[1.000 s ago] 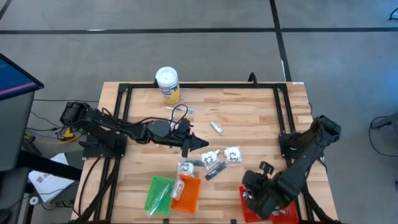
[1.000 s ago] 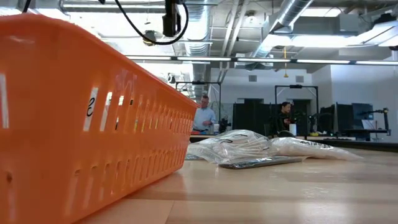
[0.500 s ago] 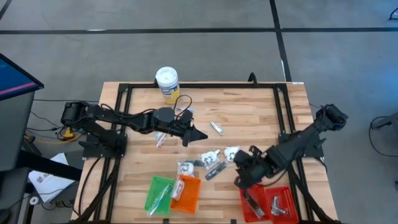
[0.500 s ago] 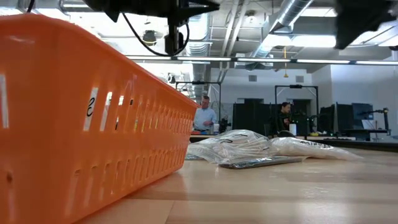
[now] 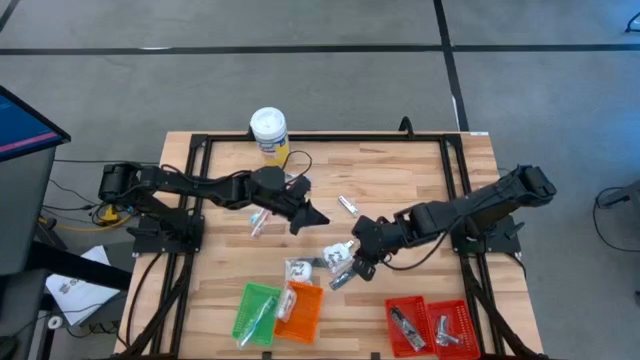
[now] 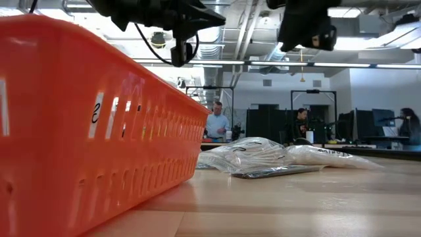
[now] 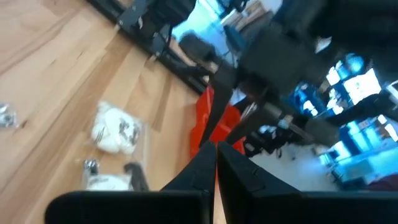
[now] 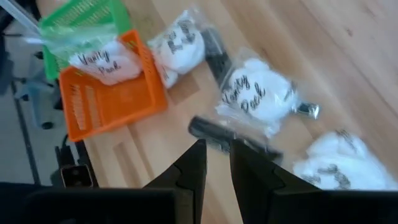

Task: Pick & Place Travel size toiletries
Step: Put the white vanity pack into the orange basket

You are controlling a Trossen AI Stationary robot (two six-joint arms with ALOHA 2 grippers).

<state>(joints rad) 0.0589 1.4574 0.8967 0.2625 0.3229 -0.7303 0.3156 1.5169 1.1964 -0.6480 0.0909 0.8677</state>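
Observation:
The toiletries lie loose mid-table: white packets (image 8: 258, 93) (image 8: 180, 46) (image 8: 329, 162), a dark tube (image 8: 227, 140), a silvery piece (image 5: 347, 205) and a pink stick (image 5: 258, 222). One more packet (image 8: 102, 59) lies in the orange tray (image 5: 300, 310). My right gripper (image 8: 217, 163) hovers above the cluster, also seen from above (image 5: 360, 262), with its fingers a little open and nothing between them. My left gripper (image 5: 312, 216) hangs shut and empty above the table, left of the cluster, and its fingers meet in the left wrist view (image 7: 216, 163).
Green tray (image 5: 257, 312) and the orange tray sit at the near edge. The red tray (image 5: 452, 312) at near right holds a few small items. A white-lidded tub (image 5: 269, 133) stands at the far edge. People are at desks beyond the table (image 6: 215, 123).
My right gripper has swung from above the red tray toward the table's left and far side, ending above the toiletries cluster. My left arm has swung a little toward the far edge, uncovering the pink stick. No toiletry has moved.

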